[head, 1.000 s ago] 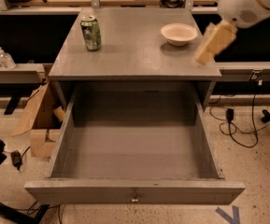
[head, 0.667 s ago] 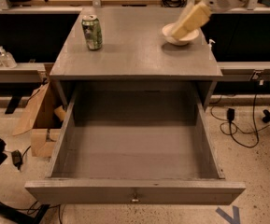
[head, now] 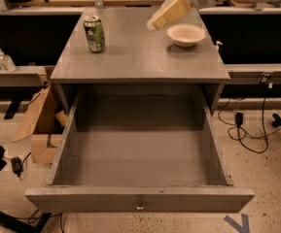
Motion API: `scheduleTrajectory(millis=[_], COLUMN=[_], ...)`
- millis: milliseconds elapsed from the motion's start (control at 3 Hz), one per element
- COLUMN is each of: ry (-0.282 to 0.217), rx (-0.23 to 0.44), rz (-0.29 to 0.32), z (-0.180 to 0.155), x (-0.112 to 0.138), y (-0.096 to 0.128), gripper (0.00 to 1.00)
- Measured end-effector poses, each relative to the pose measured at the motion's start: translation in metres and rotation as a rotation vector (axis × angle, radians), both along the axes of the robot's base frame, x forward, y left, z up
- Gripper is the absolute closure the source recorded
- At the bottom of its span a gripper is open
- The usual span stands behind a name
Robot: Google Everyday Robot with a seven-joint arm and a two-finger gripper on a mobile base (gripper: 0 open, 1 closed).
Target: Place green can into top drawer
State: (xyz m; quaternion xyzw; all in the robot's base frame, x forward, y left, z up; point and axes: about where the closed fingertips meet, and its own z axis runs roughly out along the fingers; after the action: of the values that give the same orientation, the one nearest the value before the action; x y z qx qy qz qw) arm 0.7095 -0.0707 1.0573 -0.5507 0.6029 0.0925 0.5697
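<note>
The green can (head: 95,33) stands upright on the grey cabinet top (head: 135,57), near its back left corner. The top drawer (head: 140,198) is pulled fully open below, and its inside holds nothing. A small metal knob (head: 140,207) sits at the centre of its front panel. My gripper (head: 154,24) hangs over the back middle of the cabinet top, reaching in from the upper right. It is to the right of the can and apart from it, just left of the cream bowl (head: 186,34).
The cream bowl sits on the back right of the cabinet top. A cardboard box (head: 43,130) stands on the floor left of the drawer. Cables (head: 249,130) lie on the floor at the right. Shelves run along both sides.
My arm has swung left across the cabinet top, from the right edge past the bowl toward the can. The can, bowl and drawer have not moved.
</note>
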Motion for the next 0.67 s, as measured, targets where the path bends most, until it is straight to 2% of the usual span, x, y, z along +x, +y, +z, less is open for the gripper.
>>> scheduleTrajectory(millis=[333, 667], ry=[0.015, 0.055], rx=[0.037, 0.109], rz=[0.02, 0.042], z=[-0.016, -0.05], x=[0.012, 0.04], y=[0.02, 0.061], gripper=[0.0, 0.0])
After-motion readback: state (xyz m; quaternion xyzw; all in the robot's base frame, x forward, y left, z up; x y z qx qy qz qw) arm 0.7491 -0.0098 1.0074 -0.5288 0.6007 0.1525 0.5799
